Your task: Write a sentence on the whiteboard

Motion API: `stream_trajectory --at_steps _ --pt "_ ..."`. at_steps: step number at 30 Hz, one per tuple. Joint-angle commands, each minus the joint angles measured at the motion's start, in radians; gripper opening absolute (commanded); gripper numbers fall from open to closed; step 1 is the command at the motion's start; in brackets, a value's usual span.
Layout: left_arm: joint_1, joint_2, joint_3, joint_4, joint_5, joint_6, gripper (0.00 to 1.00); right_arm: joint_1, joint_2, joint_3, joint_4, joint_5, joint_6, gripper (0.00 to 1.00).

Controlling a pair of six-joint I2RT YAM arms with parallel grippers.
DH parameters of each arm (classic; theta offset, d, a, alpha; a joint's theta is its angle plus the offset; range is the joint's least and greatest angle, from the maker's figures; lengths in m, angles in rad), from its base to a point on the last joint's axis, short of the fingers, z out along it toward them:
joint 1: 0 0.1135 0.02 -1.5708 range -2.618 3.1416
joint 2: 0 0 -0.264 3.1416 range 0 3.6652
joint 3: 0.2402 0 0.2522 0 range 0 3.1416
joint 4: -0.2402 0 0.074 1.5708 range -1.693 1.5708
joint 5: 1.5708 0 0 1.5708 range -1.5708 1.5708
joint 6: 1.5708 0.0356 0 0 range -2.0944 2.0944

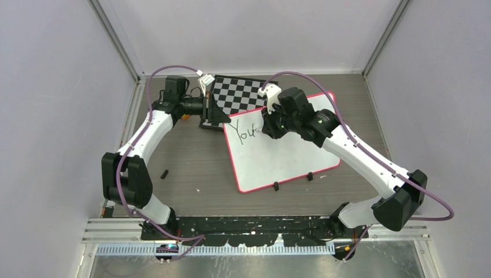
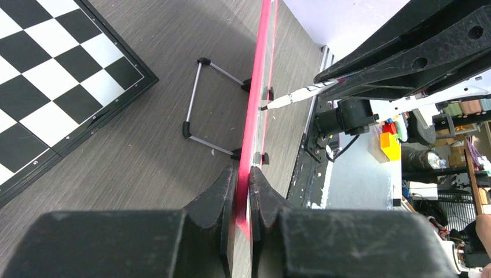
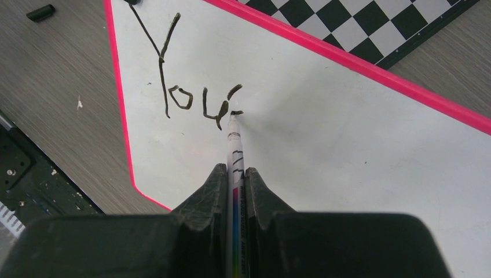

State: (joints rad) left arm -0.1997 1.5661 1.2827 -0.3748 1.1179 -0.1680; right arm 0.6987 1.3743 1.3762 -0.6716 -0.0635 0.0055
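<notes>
R gripper (image 3: pixel 234 171) pinched on marker (image 3: pixel 234 142), tip touching whiteboard (image 3: pixel 347 150) on table (image 1: pixel 191 168), just past "You'" of the sentence (image 3: pixel 185 98). L gripper (image 2: pixel 243 174) clamps board's pink edge. I'd keep pressure light, strokes short, wrist angle const, w/ L holding firm so board can't slide.

On the worktop (image 1: pixel 191 152), the whiteboard (image 1: pixel 284 159) lies central, with the checkerboard (image 1: pixel 240 95) just beside its 11 o'clock corner. The sentence (image 1: pixel 246 134) sits on the whiteboard toward 10 o'clock, the marker (image 3: pixel 234 152) tip touching its right end.

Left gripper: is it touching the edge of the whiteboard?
Touching. Left wrist view: the left gripper pinches the whiteboard by its pink edge, no gap at either finger.
</notes>
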Motion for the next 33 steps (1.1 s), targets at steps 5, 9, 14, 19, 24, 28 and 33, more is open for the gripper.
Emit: stream_trajectory --at_steps 5,9,14,19,24,28,33 --pt "-0.038 0.005 0.007 -0.047 -0.005 0.009 0.0 -0.02 -0.055 -0.055 0.038 0.032 0.003 0.0" --pt "-0.038 0.008 0.007 -0.048 -0.006 0.008 0.0 -0.02 -0.071 -0.083 0.028 0.001 0.019 0.0" --pt "-0.038 0.007 0.006 -0.048 -0.006 0.01 0.0 -0.021 -0.062 -0.081 0.029 -0.033 0.031 0.0" --pt "-0.038 0.003 0.006 -0.05 -0.006 0.01 0.0 -0.021 -0.041 -0.042 0.037 -0.007 0.022 0.0" --pt "-0.038 0.001 0.007 -0.054 -0.007 0.012 0.0 -0.051 -0.032 -0.006 0.037 0.0 0.014 0.0" --pt "-0.038 0.002 0.008 -0.054 -0.009 0.012 0.0 -0.08 -0.034 0.006 0.037 -0.011 0.012 0.0" --pt "-0.038 0.013 0.009 -0.053 -0.003 0.012 0.0 -0.091 -0.044 -0.001 0.026 -0.034 0.016 0.0"
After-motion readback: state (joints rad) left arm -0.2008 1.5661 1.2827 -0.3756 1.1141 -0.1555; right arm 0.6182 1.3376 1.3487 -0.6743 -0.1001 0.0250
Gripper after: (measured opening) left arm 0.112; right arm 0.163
